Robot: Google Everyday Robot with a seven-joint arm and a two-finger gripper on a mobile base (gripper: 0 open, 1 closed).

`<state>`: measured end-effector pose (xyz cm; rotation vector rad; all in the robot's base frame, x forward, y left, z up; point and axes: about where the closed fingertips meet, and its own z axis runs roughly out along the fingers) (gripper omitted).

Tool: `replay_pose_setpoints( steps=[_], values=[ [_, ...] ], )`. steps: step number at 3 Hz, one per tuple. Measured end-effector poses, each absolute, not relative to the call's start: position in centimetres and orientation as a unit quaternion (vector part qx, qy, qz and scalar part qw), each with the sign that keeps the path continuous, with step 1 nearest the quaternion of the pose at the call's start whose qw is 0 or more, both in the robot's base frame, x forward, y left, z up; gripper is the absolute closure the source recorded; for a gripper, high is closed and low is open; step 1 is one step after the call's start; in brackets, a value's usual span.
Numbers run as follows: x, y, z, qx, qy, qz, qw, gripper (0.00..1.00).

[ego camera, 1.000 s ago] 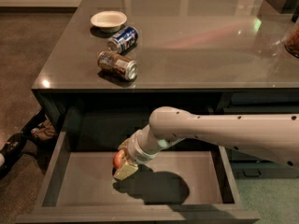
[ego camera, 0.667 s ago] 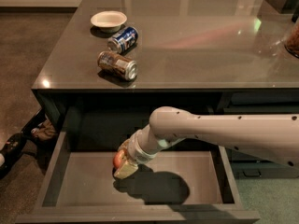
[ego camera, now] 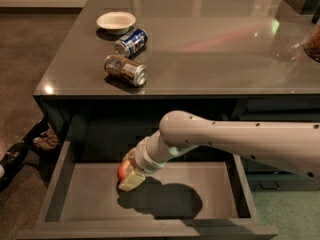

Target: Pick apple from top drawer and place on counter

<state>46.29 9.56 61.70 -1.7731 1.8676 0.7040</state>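
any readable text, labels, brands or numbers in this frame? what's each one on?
No text can be read.
blue can: printed label, too blurred to read.
brown can: printed label, too blurred to read.
white bowl, counter, top drawer: no markings.
gripper, down in the top drawer at the apple: no markings.

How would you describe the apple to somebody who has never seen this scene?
Find the large dark counter, then look below its front edge into the open top drawer. The gripper is down in the drawer's left half, with the apple right at its tip. It is small, round and red, unlike the blue can and the brown can lying on the counter.
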Motion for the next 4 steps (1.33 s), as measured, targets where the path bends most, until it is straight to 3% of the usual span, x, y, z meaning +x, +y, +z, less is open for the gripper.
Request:
replay_pose_setpoints(
  steps=[2,3,4],
  values=[
    [48.3,7.3,73.9,-0.637,0.608,0.304,0.363,1.0],
    [48.3,7.3,74.0,-0.638,0.607,0.304,0.363,1.0],
    [49.3,8.7,79.8,-0.678,0.581,0.271,0.36,1.0]
  ],
)
